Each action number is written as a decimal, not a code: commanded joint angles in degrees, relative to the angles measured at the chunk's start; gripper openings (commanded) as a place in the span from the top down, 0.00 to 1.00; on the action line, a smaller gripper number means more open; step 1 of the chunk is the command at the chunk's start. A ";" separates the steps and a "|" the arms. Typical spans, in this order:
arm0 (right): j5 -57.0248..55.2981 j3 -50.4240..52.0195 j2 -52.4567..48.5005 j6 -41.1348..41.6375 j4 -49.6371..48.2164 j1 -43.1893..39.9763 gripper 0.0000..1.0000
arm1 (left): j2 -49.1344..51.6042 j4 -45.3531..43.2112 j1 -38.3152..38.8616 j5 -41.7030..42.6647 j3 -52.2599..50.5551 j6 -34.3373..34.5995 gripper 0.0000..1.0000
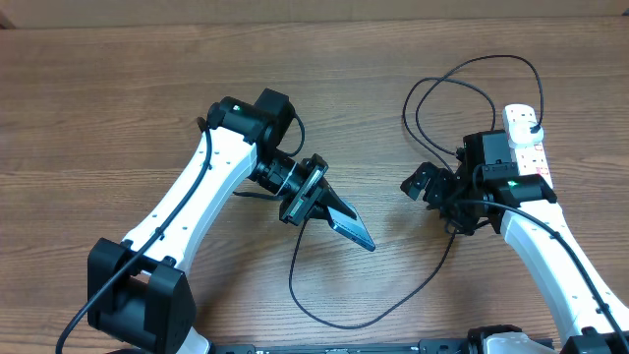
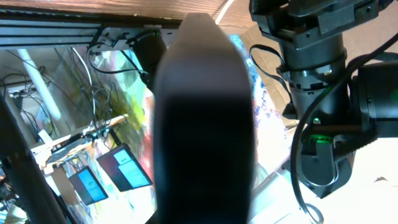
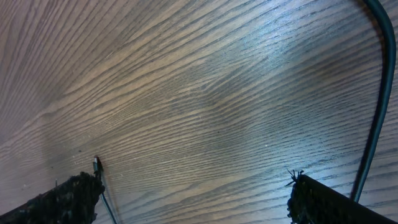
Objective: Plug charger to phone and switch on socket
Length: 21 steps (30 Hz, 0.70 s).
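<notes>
My left gripper point(image 1: 327, 207) is shut on the phone point(image 1: 354, 230), which is lifted off the table and tilted with its free end toward the right arm. In the left wrist view the phone point(image 2: 202, 118) is a dark blur filling the middle and hiding my fingers. My right gripper point(image 1: 418, 184) is open just above the wood, with nothing between its fingers point(image 3: 68, 196). The charger point(image 1: 339, 320) loops across the table from the socket point(image 1: 529, 147). Its small connector tip point(image 3: 97, 163) shows beside my right gripper's left finger; I cannot tell whether they touch.
The socket's lower end is hidden under the right arm point(image 1: 550, 246). Another run of the black cable point(image 3: 378, 93) crosses the right side of the right wrist view. The left arm point(image 1: 197, 197) stretches from the front left corner.
</notes>
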State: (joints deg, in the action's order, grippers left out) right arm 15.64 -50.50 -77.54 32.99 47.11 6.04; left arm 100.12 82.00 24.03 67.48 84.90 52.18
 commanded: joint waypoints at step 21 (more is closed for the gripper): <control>-0.61 -0.15 0.07 -0.48 -0.26 -0.04 0.00 | -1.97 0.00 0.37 6.05 1.49 0.59 0.96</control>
State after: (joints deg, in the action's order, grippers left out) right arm 15.64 -50.50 -77.54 32.97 47.13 6.04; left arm 100.12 82.00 24.03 70.35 84.90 52.21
